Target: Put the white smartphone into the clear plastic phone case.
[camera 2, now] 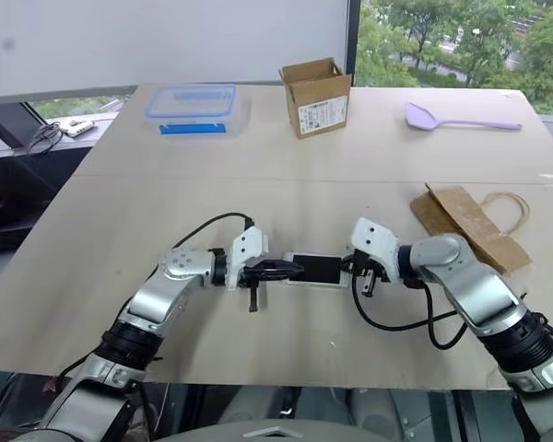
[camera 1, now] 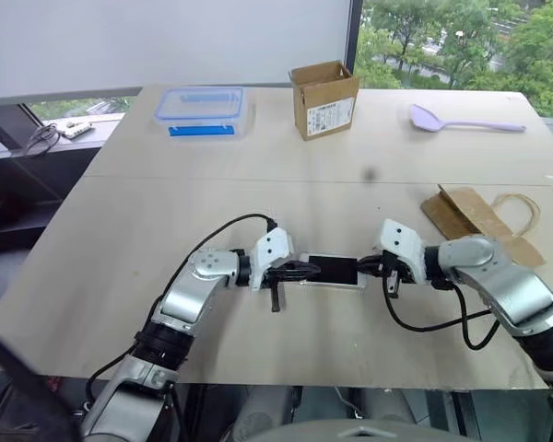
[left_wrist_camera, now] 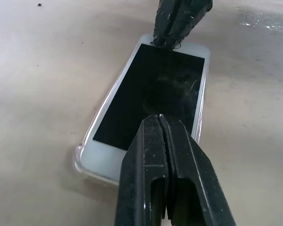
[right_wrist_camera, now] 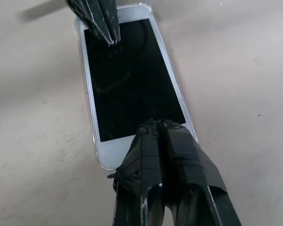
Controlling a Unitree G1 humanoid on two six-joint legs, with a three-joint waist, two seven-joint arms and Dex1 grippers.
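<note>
Left wrist view shows me the flat white smartphone point(left_wrist_camera: 151, 101) lying in the thin clear plastic phone case point(left_wrist_camera: 80, 157), between my closed left gripper point(left_wrist_camera: 166, 123) and closed right gripper point(left_wrist_camera: 179, 23) pressing its ends; neither holds anything, and I judge it stiff, slippery, best pushed at the bezels.

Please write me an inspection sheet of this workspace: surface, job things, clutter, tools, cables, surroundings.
Surface: light wooden table.
Job things: white smartphone lies screen up inside clear plastic phone case, between the tools.
Clutter: clear food box, cardboard box, lilac spoon, brown paper bag.
Tools: left tool shut, tip over one phone end; right tool shut, at the other end.
Cables: black cable loops by right arm.
Surroundings: window, trees outside.
</note>
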